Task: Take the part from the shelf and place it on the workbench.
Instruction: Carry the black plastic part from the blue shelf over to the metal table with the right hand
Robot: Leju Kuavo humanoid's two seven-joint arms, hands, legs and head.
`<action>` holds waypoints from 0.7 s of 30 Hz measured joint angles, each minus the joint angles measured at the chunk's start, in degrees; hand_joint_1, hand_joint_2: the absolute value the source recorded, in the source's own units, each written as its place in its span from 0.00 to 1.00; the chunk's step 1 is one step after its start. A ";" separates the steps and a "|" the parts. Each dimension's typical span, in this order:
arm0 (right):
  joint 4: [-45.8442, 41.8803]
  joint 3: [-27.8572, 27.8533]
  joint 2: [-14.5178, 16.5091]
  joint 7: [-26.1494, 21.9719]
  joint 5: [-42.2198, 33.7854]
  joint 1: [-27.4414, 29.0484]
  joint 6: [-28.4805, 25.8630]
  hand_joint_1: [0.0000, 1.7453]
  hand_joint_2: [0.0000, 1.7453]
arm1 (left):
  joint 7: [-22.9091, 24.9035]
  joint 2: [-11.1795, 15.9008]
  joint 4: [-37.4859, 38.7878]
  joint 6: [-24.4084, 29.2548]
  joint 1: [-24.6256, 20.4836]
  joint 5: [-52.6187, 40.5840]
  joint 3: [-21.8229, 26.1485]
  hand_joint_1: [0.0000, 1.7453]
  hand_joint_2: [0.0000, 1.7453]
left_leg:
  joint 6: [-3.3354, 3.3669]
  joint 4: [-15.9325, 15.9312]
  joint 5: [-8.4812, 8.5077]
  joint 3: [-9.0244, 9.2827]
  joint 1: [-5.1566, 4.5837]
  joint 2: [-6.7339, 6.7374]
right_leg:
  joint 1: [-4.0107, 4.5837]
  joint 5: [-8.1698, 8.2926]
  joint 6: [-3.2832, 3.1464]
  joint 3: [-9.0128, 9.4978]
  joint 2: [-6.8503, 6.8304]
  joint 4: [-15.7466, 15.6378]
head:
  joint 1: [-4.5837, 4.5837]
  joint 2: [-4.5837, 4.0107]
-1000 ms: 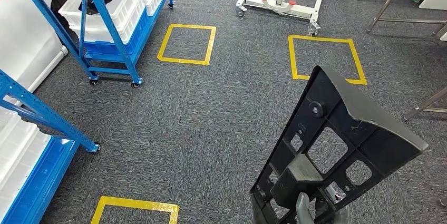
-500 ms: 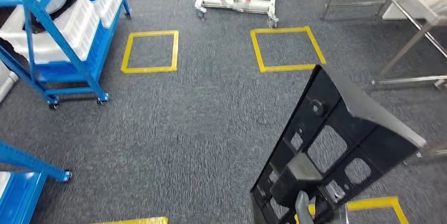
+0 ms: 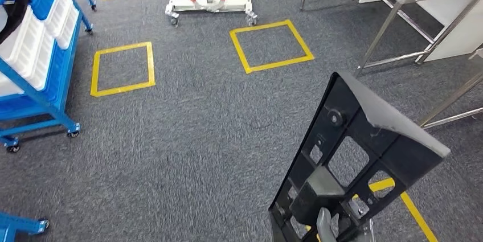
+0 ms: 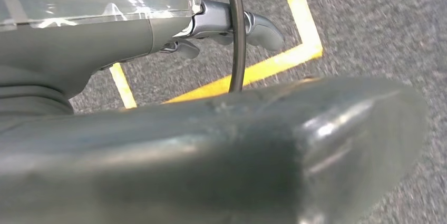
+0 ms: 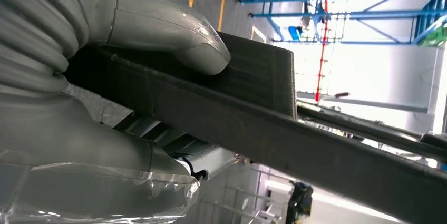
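Right hand [image 5: 158, 39] clamps the part [image 3: 356, 156]; left hand [image 4: 226, 23] grip state indeterminate. Swinging part may strike workbench legs [image 3: 393, 28].

Grey speckled carpet [image 3: 188, 139] is covering the floor, with yellow tape squares sitting at 12 o'clock [image 3: 271, 46] and 10 o'clock [image 3: 122, 68]. Blue wheeled shelving [image 3: 34, 77] with white bins [image 3: 25, 42] is standing at 9 to 10 o'clock. A white wheeled frame [image 3: 211, 4] is sitting at 12, steel table legs [image 3: 393, 25] standing at 2 o'clock.
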 joint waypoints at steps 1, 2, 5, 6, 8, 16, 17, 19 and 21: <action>-0.02 0.04 -0.02 0.04 0.01 0.08 -0.01 1.00 1.00 | -0.01 -0.14 -0.21 -0.20 -0.08 -0.01 0.00 0.00 0.00 | -0.35 0.49 -0.44 0.11 0.09 -0.37 | -0.13 0.12 -0.35 0.07 0.65 -0.20 | 0.00 0.00; -0.05 0.09 -0.04 0.12 0.02 0.08 -0.01 1.00 1.00 | -0.03 -0.27 -0.40 -0.37 -0.13 -0.02 0.00 0.00 0.00 | -0.61 1.84 -1.42 -0.22 0.18 -1.57 | -0.29 0.28 -0.73 0.18 1.32 -0.44 | -0.01 0.00; -0.09 0.28 -0.08 0.49 0.05 -0.13 -0.01 1.00 1.00 | -0.04 -0.47 -0.91 -0.64 0.06 -0.04 0.05 0.00 0.00 | -0.86 11.68 -6.80 -4.56 0.41 -6.27 | -0.50 0.49 -1.51 0.34 3.42 -0.70 | -0.01 0.00; -0.08 0.33 -0.09 0.60 0.09 -0.15 -0.02 1.00 1.00 | -0.03 -0.55 -1.07 -0.74 0.18 -0.08 0.08 0.00 0.00 | -0.85 15.04 -8.02 -6.27 0.42 -6.71 | -0.43 0.48 -1.58 0.33 4.27 -0.65 | -0.01 0.00; -0.06 0.42 -0.12 0.71 0.20 -0.08 -0.08 1.00 1.00 | 0.01 -0.74 -1.46 -1.02 0.41 -0.18 0.11 0.00 0.00 | -0.76 16.77 -7.23 -7.63 0.42 -6.92 | -0.33 0.44 -1.61 0.39 6.09 -0.49 | -0.01 0.00; -0.04 0.68 -0.23 1.14 0.52 -0.24 -0.14 1.00 1.00 | 0.10 -1.20 -2.70 -1.49 0.37 -0.44 0.29 0.00 0.00 | 0.59 1.26 0.76 -2.11 0.59 -11.42 | -0.82 0.39 0.57 -0.94 11.59 0.70 | -0.01 0.00; -0.05 0.68 -0.27 1.19 0.52 -0.18 -0.16 1.00 1.00 | 0.09 -1.28 -2.83 -1.49 0.31 -0.44 0.31 0.00 0.00 | 1.01 0.88 1.00 -1.91 0.70 -10.64 | -0.72 0.06 0.89 -1.18 10.50 1.14 | 0.01 0.00; -0.06 0.68 -0.38 1.25 0.56 -0.23 -0.22 1.00 1.00 | 0.09 -1.47 -3.05 -1.48 0.35 -0.44 0.42 0.00 0.00 | 1.59 0.24 1.32 -1.64 0.79 -8.86 | -0.54 -2.48 1.41 -3.10 6.51 5.17 | 0.02 0.00; -0.04 0.72 -0.47 1.27 0.60 -0.26 -0.33 1.00 1.00 | 0.09 -1.56 -3.20 -1.49 0.51 -0.44 0.67 0.00 0.00 | 1.78 0.15 1.23 -1.61 0.58 -6.99 | -0.65 -6.02 1.93 -6.77 3.99 12.50 | 0.02 0.00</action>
